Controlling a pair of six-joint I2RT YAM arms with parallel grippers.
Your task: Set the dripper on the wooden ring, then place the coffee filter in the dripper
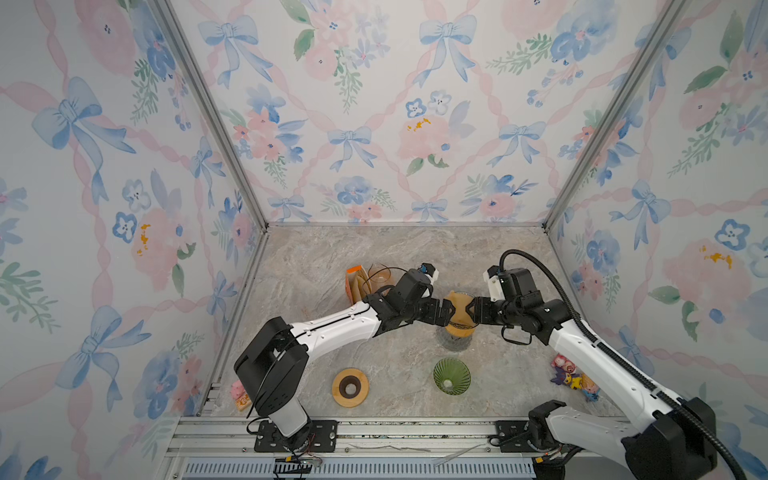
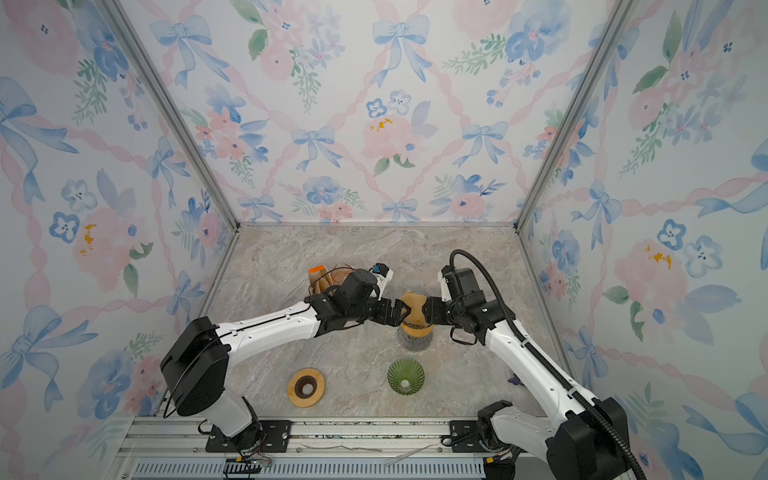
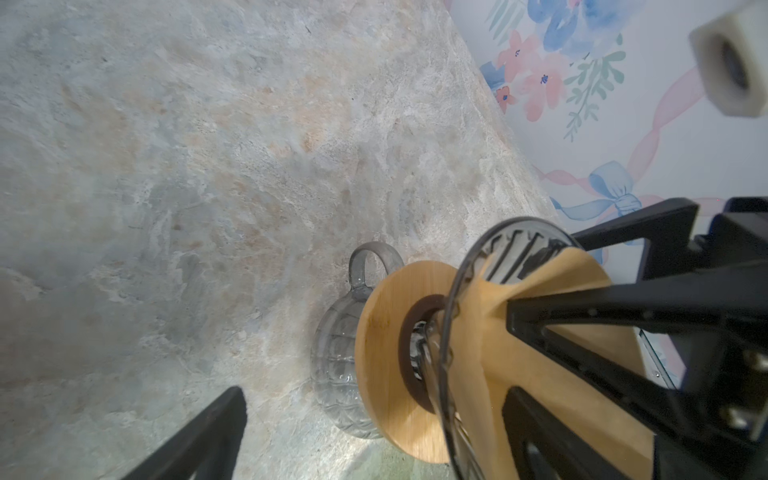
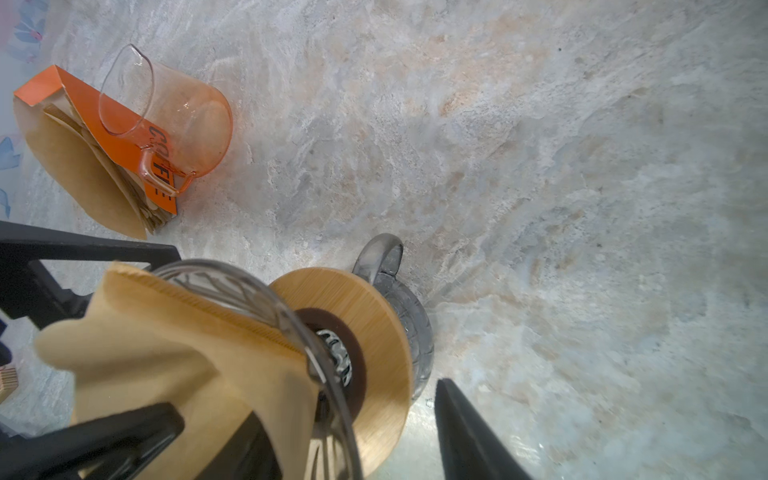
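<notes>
A clear grey glass dripper (image 1: 466, 296) (image 4: 232, 278) sits on a wooden collar (image 1: 457, 331) over a glass mug (image 3: 336, 353) mid-table. The brown paper coffee filter (image 1: 458, 309) (image 3: 582, 270) (image 4: 166, 332) stands in the dripper, creased, its upper edge above the rim. My left gripper (image 1: 448, 312) (image 3: 374, 440) meets it from the left, open wide, one finger on the paper and one outside the glass. My right gripper (image 1: 469, 311) (image 4: 361, 444) faces it from the right, open, with one fingertip against the paper.
A green glass dripper (image 1: 451, 375) and a spare wooden ring (image 1: 350, 387) lie near the front. An orange filter pack (image 4: 83, 137) and an orange-tinted glass server (image 4: 183, 116) stand at the back left. Small toys (image 1: 575, 376) sit by the right wall.
</notes>
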